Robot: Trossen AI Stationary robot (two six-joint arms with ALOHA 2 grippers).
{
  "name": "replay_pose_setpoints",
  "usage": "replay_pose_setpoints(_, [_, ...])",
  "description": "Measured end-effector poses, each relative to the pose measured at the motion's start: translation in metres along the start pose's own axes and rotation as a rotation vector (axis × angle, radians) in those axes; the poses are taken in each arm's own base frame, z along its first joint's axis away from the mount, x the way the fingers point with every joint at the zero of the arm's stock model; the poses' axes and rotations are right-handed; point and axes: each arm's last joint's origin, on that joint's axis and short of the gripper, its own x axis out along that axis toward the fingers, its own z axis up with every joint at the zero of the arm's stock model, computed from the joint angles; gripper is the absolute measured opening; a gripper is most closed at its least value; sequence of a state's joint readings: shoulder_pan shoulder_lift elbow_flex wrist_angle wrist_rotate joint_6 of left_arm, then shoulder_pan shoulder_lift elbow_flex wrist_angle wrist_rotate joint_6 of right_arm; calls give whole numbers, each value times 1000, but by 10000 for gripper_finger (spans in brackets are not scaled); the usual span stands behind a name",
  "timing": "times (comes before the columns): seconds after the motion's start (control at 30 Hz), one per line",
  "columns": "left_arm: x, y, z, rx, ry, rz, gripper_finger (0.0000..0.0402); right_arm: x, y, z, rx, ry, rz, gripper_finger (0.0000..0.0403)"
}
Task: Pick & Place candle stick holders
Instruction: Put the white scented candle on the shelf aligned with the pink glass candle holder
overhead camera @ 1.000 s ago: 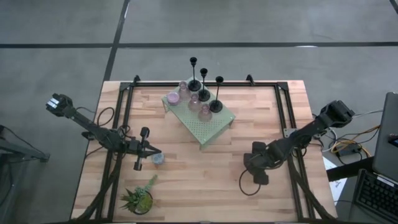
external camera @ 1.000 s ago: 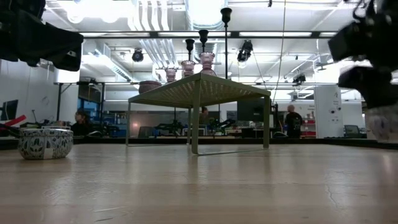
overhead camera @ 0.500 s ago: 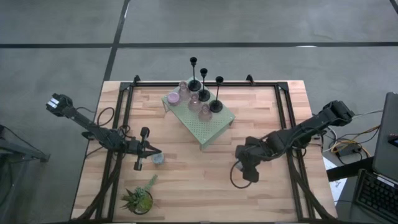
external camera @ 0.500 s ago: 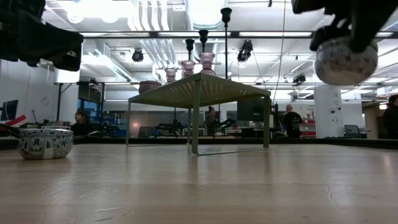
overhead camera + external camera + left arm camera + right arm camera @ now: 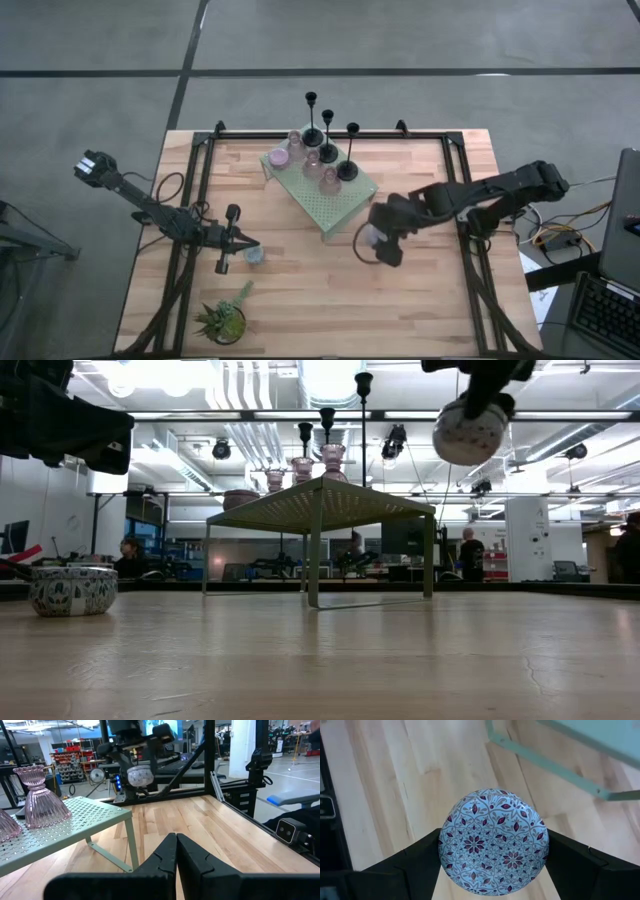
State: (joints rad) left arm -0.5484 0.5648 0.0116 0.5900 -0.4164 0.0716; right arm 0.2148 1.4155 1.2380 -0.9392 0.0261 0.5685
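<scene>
Above bench centre, right gripper [image 5: 492, 885] is holding patterned cup [image 5: 493, 841] w/ jaws wide round its sides; probably ceramic, light, slick, fragile.

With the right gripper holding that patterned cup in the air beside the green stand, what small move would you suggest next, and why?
Probably carry it a little farther over the green stand. The right gripper holds the patterned cup above the stand's top, but still off its edge, beside the other holders.
</scene>
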Motion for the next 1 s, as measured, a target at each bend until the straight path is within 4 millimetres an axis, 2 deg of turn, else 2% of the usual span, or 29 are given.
replay_pose_setpoints(0.3, [0, 0, 0, 0, 0, 1, 14, -1, -14, 21, 13, -23, -21, 298])
replay_pose_setpoints(0.63, [0, 0, 0, 1, 1, 0, 14, 17, -4, 65, -135, 74, -63, 299])
replay_pose_setpoints(0.87, [0, 0, 0, 2, 4, 0, 14, 14, 5, 94, -216, 60, -60, 299])
replay_pose_setpoints(1.0, [0, 0, 0, 1, 3, 0, 14, 19, 6, 108, -255, 57, -86, 299])
